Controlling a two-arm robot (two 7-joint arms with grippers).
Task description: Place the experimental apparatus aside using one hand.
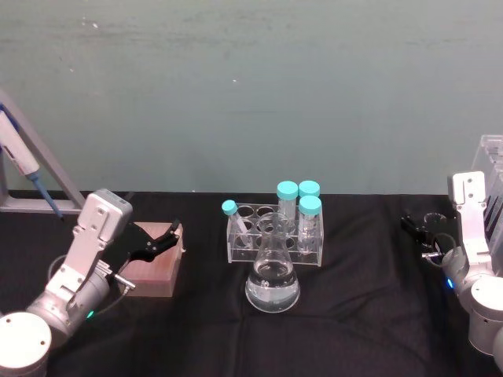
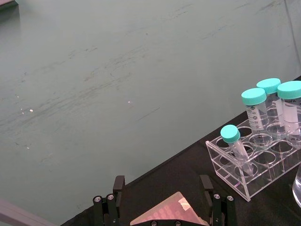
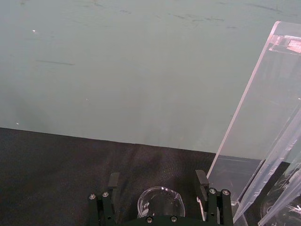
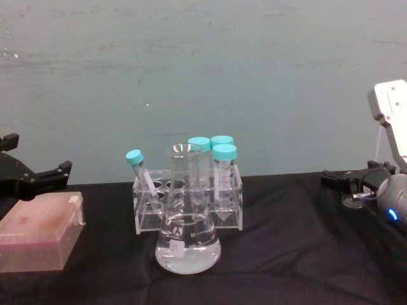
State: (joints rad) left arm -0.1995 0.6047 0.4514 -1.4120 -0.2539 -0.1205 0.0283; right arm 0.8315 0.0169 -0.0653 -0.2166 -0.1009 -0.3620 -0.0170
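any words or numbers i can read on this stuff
"50": graduation mark on the flask, seen in the chest view; the mark just below it is too blurred to read.
Printing on the capped tubes, seen in the left wrist view: too small to read.
No other text can be made out.

bench: black cloth cover | centre: conical flask with clear liquid, just in front of clear tube rack | left: pinkish box | right: small glass beaker, acrylic stand at edge
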